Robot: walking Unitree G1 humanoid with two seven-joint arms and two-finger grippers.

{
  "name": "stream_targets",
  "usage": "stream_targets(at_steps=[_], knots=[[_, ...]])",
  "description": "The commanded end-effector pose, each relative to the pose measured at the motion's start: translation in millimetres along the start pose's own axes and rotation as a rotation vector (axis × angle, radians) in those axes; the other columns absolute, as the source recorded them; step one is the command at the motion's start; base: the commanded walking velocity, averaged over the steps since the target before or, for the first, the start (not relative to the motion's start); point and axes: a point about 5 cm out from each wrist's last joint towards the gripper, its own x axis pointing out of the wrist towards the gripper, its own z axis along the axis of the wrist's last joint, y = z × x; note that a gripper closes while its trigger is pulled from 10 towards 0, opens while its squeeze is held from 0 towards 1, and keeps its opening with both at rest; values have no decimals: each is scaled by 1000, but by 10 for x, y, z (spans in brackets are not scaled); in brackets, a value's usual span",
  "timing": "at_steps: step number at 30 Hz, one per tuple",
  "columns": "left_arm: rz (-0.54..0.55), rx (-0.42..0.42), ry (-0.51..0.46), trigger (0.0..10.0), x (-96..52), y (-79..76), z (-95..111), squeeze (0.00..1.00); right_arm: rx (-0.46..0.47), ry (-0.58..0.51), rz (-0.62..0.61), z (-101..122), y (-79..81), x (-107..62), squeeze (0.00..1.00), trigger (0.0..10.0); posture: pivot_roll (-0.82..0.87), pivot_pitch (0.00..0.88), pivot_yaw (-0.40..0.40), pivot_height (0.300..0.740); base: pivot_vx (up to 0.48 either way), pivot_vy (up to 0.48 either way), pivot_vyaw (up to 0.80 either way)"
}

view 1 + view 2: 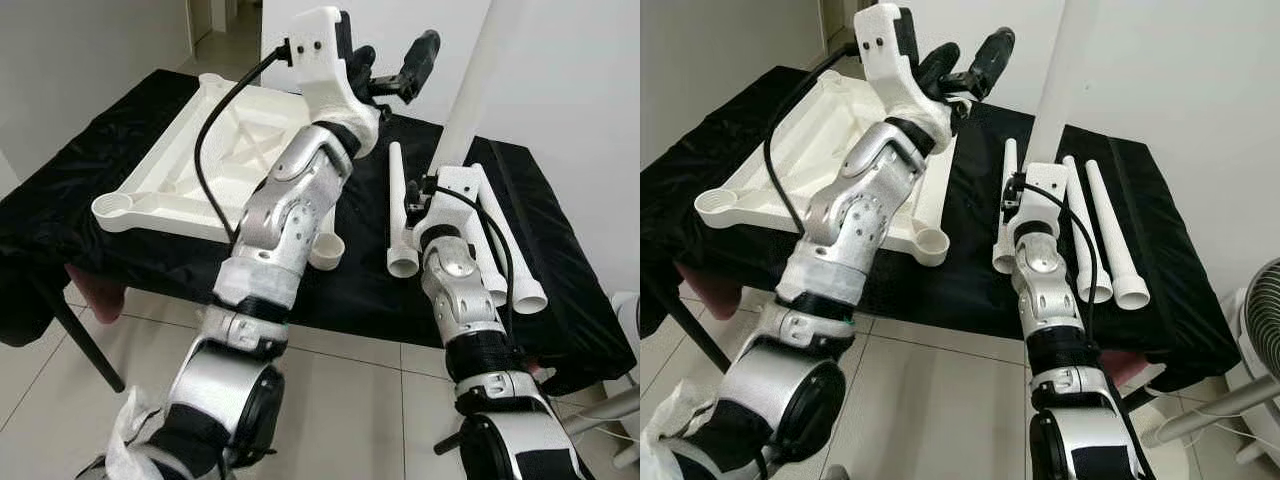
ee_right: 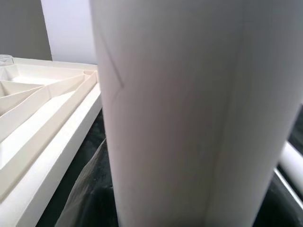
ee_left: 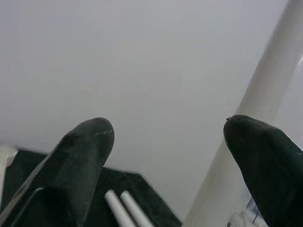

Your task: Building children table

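Note:
A white children's table top (image 1: pixel 170 170) lies upside down on a black-covered table (image 1: pixel 90 235), showing ribs and round corner sockets. My left gripper (image 1: pixel 392 62) is raised over its far right corner, open and holding nothing. My right gripper (image 1: pixel 450 168) is over the table's right part and holds a white table leg (image 1: pixel 475 80) upright; in the right wrist view that leg (image 2: pixel 189 118) is very close and hides the fingers. Three more white legs (image 1: pixel 1077 230) lie side by side on the cloth to the right of the top.
A fan (image 1: pixel 1255 320) stands on the floor at the far right. White walls rise behind the table. Something pink (image 1: pixel 95 290) sits under the table's left front edge, and tiled floor (image 1: pixel 350 400) lies below my arms.

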Motion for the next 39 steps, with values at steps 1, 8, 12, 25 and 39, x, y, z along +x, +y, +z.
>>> stream_targets(at_steps=[1, 8, 12, 25, 39], knots=[[-43, 11, 38, 10000, -8, -45, -68, 0, 26, -14, -17, 21, -50, -7, 0, 10000, 26, 0, -104, 740, 0, 0, 0], [9, 101, 204, 10000, -330, 213, -411, 0, 70, -63, -20, 92, -92, -80, 0, 10000, 0, 0, -94, 740, 0, 0, 0], [73, 202, 306, 10000, -579, 455, -598, 0, 90, -66, 3, 75, -124, -148, 0, 10000, -9, 0, -101, 740, 0, 0, 0], [219, 452, 549, 10000, -1147, 1139, -826, 0, 33, -40, 42, -65, -232, -289, 0, 10000, -12, 0, -85, 740, 0, 0, 0], [-8, 671, 845, 10000, -1466, 1302, -1199, 0, -1, -53, 63, -17, -240, -284, 0, 10000, -30, 0, -82, 740, 0, 0, 0]])
